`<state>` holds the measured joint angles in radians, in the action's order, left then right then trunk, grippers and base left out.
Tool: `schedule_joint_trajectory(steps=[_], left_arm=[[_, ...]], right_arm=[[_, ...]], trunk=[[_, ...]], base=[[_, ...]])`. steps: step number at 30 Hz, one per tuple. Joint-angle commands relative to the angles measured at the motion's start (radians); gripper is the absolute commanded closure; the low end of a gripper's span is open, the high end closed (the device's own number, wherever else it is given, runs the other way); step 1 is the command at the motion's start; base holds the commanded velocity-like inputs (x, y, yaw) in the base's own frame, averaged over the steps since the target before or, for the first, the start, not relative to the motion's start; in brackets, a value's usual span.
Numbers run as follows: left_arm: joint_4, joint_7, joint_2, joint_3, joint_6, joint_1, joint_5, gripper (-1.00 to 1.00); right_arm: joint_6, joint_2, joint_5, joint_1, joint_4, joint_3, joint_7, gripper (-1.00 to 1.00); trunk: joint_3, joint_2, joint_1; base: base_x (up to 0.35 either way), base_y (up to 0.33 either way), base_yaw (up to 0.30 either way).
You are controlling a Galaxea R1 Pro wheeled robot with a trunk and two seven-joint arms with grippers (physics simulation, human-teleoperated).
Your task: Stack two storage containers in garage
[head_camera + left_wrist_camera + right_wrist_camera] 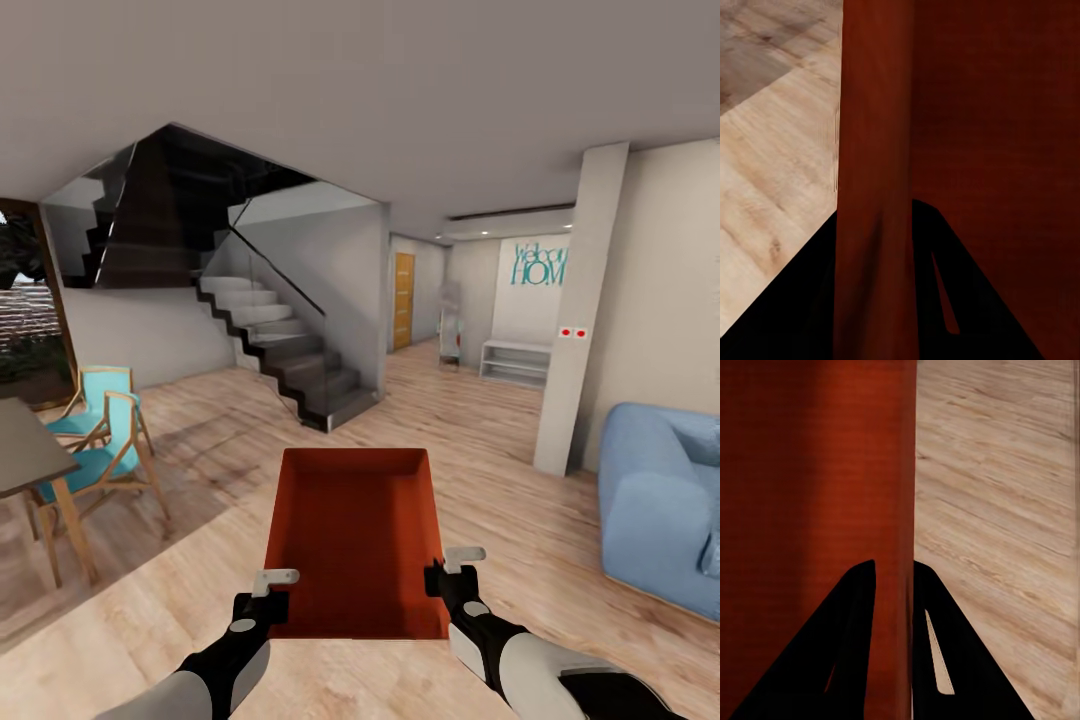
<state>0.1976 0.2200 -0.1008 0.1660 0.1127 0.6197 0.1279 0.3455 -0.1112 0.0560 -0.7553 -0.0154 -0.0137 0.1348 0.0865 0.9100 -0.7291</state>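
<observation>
One red-orange open-top storage container hangs in front of me above the light wood-plank floor of the living room. I hold it from both sides near its closest edge. My left gripper is shut on its left wall, and my right gripper is shut on its right wall. In the left wrist view the red wall runs between the black fingers of the left gripper. In the right wrist view the wall sits pinched in the right gripper. The box is empty.
A dark staircase with a glass rail rises ahead. A white pillar and a blue sofa stand at the right. A table with teal chairs is at the left. A hallway with a wooden door opens behind the stairs.
</observation>
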Motion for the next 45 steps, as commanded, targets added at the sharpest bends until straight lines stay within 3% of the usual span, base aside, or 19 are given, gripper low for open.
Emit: schedule_joint_trajectory(steps=[1, 26, 45], left_arm=[[0.003, 0.019, 0.006, -0.025, 0.009, 0.002, -0.007, 1.0], [0.003, 0.019, 0.006, -0.025, 0.009, 0.002, -0.007, 1.0], [0.004, 0.019, 0.006, -0.025, 0.009, 0.002, -0.007, 1.0]], right_arm=[[0.004, 0.007, -0.018, -0.001, -0.005, 0.027, 0.009, 1.0], [0.004, 0.007, -0.018, -0.001, -0.005, 0.027, 0.009, 1.0], [0.004, 0.007, -0.016, -0.001, -0.005, 0.026, 0.009, 1.0]], trunk=[[0.002, 0.001, -0.001], [0.002, 0.001, -0.001], [0.002, 0.001, -0.001]], base=[[0.321, 0.085, -0.218], [0.321, 0.085, -0.26], [0.321, 0.085, -0.014]])
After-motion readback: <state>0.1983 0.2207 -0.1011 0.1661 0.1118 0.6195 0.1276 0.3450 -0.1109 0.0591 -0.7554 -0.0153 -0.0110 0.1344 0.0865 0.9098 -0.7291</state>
